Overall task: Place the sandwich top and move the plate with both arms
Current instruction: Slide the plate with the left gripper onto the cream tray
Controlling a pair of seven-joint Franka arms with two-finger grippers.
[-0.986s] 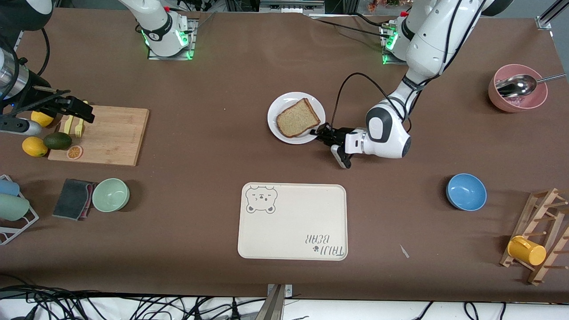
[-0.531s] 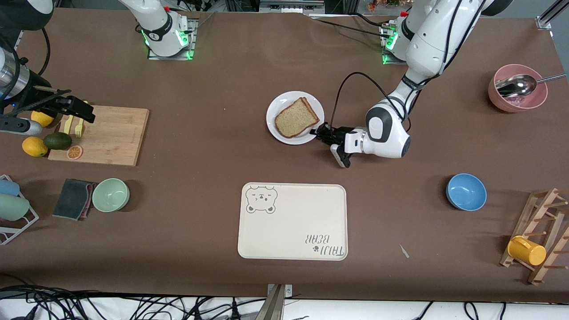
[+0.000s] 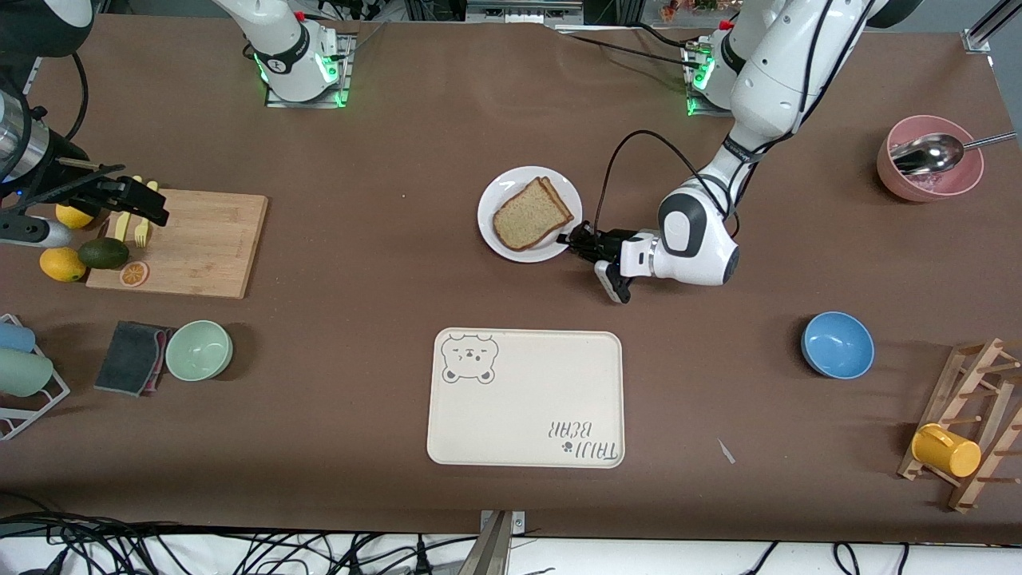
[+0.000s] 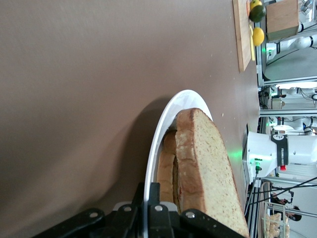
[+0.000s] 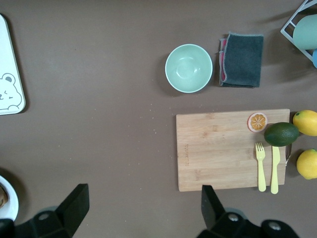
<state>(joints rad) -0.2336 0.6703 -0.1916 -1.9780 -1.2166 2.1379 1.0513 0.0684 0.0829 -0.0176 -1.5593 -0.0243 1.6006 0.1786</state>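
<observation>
white porcelain is what you should watch first. from the front, the plate (image 3: 489, 214) sits mid-table, farther from the camera than the bear-printed tray (image 3: 524, 397), and the sandwich top (image 3: 531, 214) lies on it, skewed so that the crust of a lower slice peeks out along one edge. the left gripper (image 3: 576, 237) lies low at the plate's rim on the side toward the left arm's end of the table, its jaws pinched tight on that rim. you have only an edge grip there, so if you lift or drag with one arm the plate can pivot in the jaws and tip. the right gripper (image 3: 142, 206) hangs over the cutting board (image 3: 192, 243) at the right arm's end of the table, well apart from the plate.

from the left wrist, you see the plate's (image 4: 163, 144) rim running straight into the closed jaws, with the top slice (image 4: 208, 168) resting on the slice under it and reaching close to the fingers (image 4: 198, 220). the stack looks loose, so i judge that a jerk or a tilt would slide the bread off, or push the crust against the fingers.

from the right wrist, the right gripper's (image 5: 143, 208) fingers stand spread wide and hold nothing, over bare table just beside the board (image 5: 233, 148), the yellow fork (image 5: 261, 166) and the avocado (image 5: 281, 134). a sliver of the plate (image 5: 11, 198) shows at the frame's edge. you have a long reach ahead; come in too low and you could clip the board or nudge the plate out of the left jaws.
</observation>
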